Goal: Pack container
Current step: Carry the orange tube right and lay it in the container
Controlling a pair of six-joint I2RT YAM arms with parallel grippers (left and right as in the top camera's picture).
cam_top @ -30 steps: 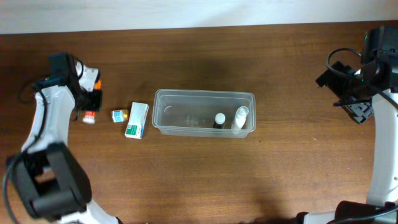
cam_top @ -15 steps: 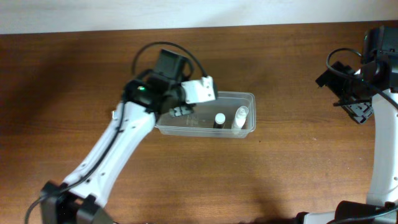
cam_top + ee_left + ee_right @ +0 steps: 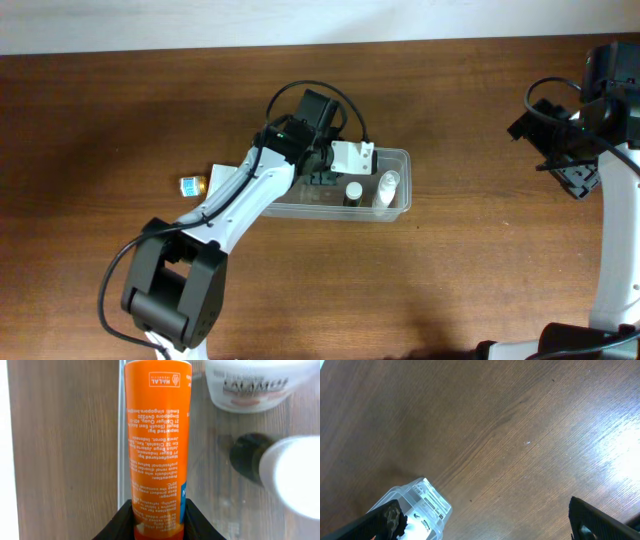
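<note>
The clear plastic container (image 3: 388, 151) stands mid-table. Inside it are a black bottle with a white cap (image 3: 353, 190) and a white bottle (image 3: 387, 188). My left gripper (image 3: 328, 168) hangs over the container's middle, shut on an orange tube (image 3: 159, 435). In the left wrist view the jaws (image 3: 159, 512) clamp the tube's lower end, with the container's wall (image 3: 121, 435), the black bottle (image 3: 245, 455) and the white bottle (image 3: 247, 382) beside it. My right gripper (image 3: 575, 180) is open and empty far right; the right wrist view (image 3: 490, 527) shows the container's corner (image 3: 422, 502).
A green-and-white box (image 3: 218, 178) and a small blue-and-orange item (image 3: 192, 185) lie left of the container, the box partly under my left arm. The pale wall edge runs along the table's far side.
My left arm swung from the table's left side over to the container, carrying the orange tube, and now sits further right above it. The right arm has not moved.
</note>
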